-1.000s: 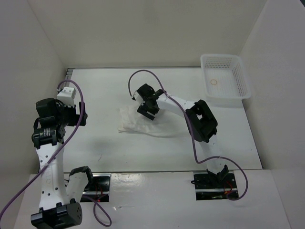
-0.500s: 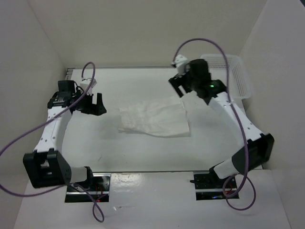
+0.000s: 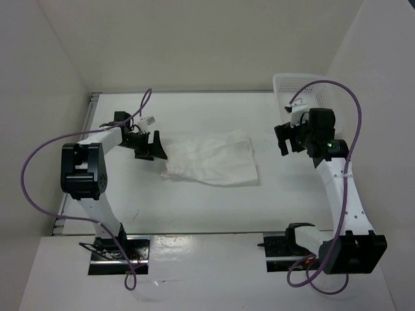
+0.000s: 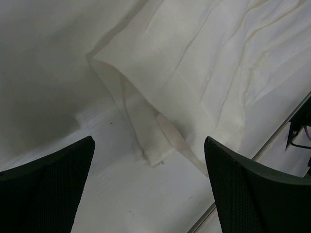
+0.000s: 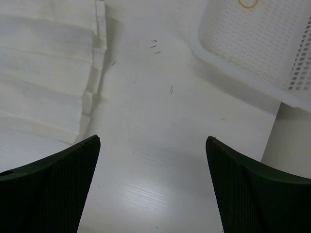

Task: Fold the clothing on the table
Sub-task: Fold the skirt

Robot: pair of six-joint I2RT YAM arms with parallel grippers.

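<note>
I am holding my left tool (image 3: 152, 148) wide at the left edge of the clothing (image 3: 211, 157), which is lying spread mid-frame on the table (image 3: 194, 201). My right tool (image 3: 284, 139) is hovering wide too, right of centre, near the basket (image 5: 252, 43).

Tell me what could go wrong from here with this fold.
The wrinkled white fabric garment shows stacked layers at its left edge; the open left jaws may pinch only one. The open right jaws hang off the cloth beside the white perforated plastic basket and could knock it.
</note>
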